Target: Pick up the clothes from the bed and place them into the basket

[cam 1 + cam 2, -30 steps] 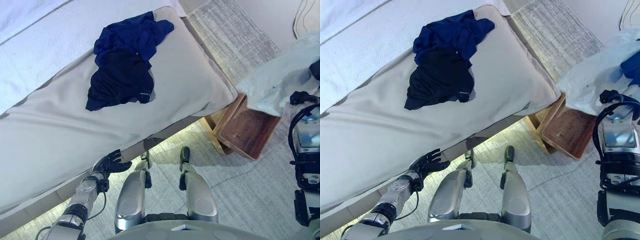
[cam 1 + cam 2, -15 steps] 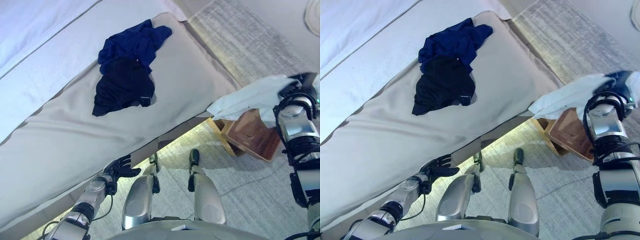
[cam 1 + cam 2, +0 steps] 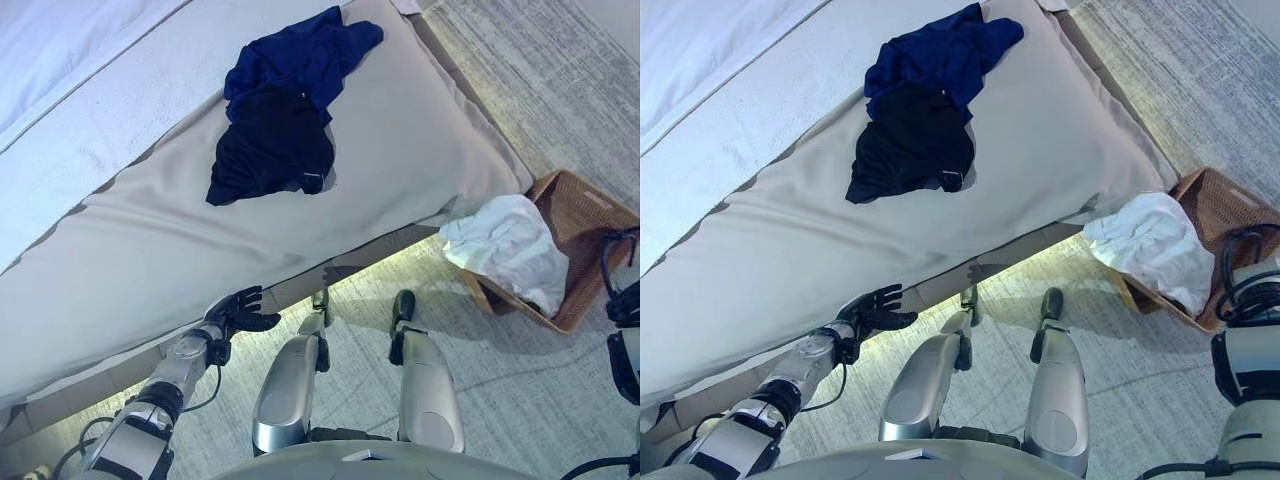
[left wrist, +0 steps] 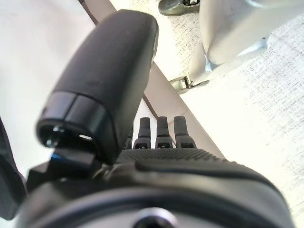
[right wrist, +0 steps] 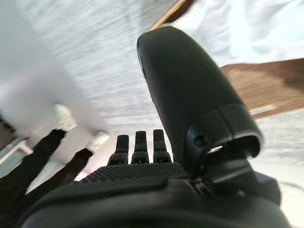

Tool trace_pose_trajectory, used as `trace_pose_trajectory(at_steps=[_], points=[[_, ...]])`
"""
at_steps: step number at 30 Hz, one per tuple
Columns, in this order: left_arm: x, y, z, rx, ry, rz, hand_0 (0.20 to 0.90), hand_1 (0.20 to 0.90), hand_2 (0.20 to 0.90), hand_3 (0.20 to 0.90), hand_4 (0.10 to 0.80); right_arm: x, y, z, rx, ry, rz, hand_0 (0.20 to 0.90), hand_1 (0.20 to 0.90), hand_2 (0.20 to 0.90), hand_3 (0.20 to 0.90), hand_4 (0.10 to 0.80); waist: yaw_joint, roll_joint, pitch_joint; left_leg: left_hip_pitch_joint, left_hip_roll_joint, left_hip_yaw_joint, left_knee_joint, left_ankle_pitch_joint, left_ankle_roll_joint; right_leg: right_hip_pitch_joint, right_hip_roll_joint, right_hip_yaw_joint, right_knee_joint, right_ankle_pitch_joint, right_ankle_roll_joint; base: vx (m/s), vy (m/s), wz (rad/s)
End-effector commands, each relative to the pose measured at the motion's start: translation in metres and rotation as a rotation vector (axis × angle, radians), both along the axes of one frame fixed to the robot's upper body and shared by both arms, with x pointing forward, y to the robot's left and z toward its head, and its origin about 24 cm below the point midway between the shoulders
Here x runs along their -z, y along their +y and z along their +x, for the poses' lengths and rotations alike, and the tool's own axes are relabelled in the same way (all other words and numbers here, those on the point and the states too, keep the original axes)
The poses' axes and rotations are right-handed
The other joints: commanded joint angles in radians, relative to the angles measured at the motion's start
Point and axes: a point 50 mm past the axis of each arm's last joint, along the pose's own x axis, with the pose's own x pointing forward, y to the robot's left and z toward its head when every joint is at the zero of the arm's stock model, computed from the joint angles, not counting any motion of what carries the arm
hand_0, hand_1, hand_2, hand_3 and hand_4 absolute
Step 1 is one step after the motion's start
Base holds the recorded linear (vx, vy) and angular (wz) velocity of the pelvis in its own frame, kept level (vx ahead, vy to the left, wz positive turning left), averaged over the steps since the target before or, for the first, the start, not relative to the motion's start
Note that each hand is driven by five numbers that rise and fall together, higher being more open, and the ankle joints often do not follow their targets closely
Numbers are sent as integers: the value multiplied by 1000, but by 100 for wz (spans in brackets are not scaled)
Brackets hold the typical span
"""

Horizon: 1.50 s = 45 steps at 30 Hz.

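Note:
A blue garment (image 3: 300, 60) and a black garment (image 3: 270, 145) lie bunched together on the beige bed cover (image 3: 120, 260), far from both hands. A white garment (image 3: 510, 250) lies in the brown wicker basket (image 3: 590, 210) on the floor at the bed's corner, partly hanging over its near rim. My right hand (image 5: 137, 187) is by the basket with straight fingers (image 5: 135, 142) and holds nothing; the white garment (image 5: 247, 28) shows past its thumb. My left hand (image 3: 240, 310) hangs open below the bed's front edge, with nothing in it.
A white duvet (image 3: 80, 90) covers the far left part of the bed. The bed's side rail (image 3: 330, 270) runs just in front of my left hand. Grey carpet (image 3: 520, 400) surrounds the basket.
My right hand has let go of the white garment, which has dropped into the basket. The camera has shifted, bringing the basket to the right edge of the view. The left hand has stayed put.

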Motion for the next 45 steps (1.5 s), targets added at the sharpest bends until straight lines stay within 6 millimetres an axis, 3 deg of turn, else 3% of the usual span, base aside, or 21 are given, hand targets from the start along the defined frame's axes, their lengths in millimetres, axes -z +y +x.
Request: trace_pose_trajectory(at_steps=[1,3,6,8,9,10,12,14,18,21,25,30,35,45], points=[[2,31,-19,-10,43,80,900,900,900,900,800,-58,-28,-14,-14,-15,-353,900,900,900,900,800,18,-81,-69,-5,-13,-14,83,-149,-11,79,34,-69,-33,-86,-28,23,47,1],[2,29,-19,-13,54,74,900,900,900,900,800,-72,-26,-5,-56,-131,-420,900,900,900,900,800,20,-88,-79,11,-13,-12,76,-151,-12,100,38,-68,-59,-76,-25,52,75,1],[9,22,-28,-18,69,57,900,900,900,900,800,-115,-8,25,-238,-390,-571,900,900,900,900,800,21,-97,-97,46,-15,-5,65,-161,-16,142,41,-78,-92,-70,-18,73,148,2],[12,20,-35,-36,77,39,900,900,900,900,800,-158,25,50,-445,-563,-650,900,900,900,900,800,18,-106,-112,63,-19,-2,60,-167,-19,164,36,-80,-110,-66,-10,35,230,-11],[15,18,-40,-49,84,26,900,900,900,900,800,-175,52,63,-579,-607,-665,900,900,900,900,800,16,-110,-119,60,-24,5,61,-151,-13,167,33,-91,-121,-45,-14,14,276,-14],[18,16,-43,-57,90,16,900,900,900,900,800,-181,73,71,-690,-626,-665,900,900,900,900,800,18,-114,-127,67,-31,2,61,-154,-12,177,30,-92,-126,-45,-13,26,293,-12],[22,14,-48,-72,102,-6,900,900,900,900,800,-174,112,85,-920,-614,-634,900,900,900,900,800,22,-122,-139,81,-46,-7,71,-164,-4,199,21,-96,-131,-48,-12,104,274,2],[27,12,-55,-86,118,-25,900,900,900,900,800,-151,140,96,-1120,-538,-580,900,900,900,900,800,34,-134,-150,92,-60,-17,97,-180,4,228,10,-108,-132,-51,-15,140,298,13],[37,12,-71,-52,163,10,900,900,900,900,800,-116,174,109,-1342,-381,-635,900,900,900,900,800,94,-151,-160,109,-80,-63,152,-229,19,284,-9,-134,-108,-83,-10,212,242,36],[39,17,-76,-48,186,40,900,900,900,900,800,-107,198,117,-1403,-334,-762,900,900,900,900,800,152,-159,-145,109,-95,-103,167,-237,43,305,-25,-159,-79,-88,2,150,165,51],[35,35,-77,-89,196,75,900,900,900,900,800,-114,215,130,-1372,-366,-854,900,900,900,900,800,222,-169,-122,95,-113,-151,145,-224,66,308,-45,-194,-52,-67,16,60,133,50],[32,57,-85,-161,221,103,900,900,900,900,800,-120,221,151,-1296,-285,-812,900,900,900,900,800,304,-178,-98,62,-123,-192,117,-201,71,310,-78,-248,-37,-40,30,30,84,50],[29,69,-89,-213,212,90,900,900,900,900,800,-101,214,169,-1213,-35,-682,900,900,900,900,800,393,-181,-75,8,-123,-233,97,-173,69,307,-100,-309,-32,-45,29,16,54,35],[20,61,-71,-162,108,48,900,900,900,900,800,-64,199,172,-1137,266,-504,900,900,900,900,800,479,-179,-31,-60,-111,-281,38,-113,48,287,-91,-380,-33,-75,33,-7,-12,22]])
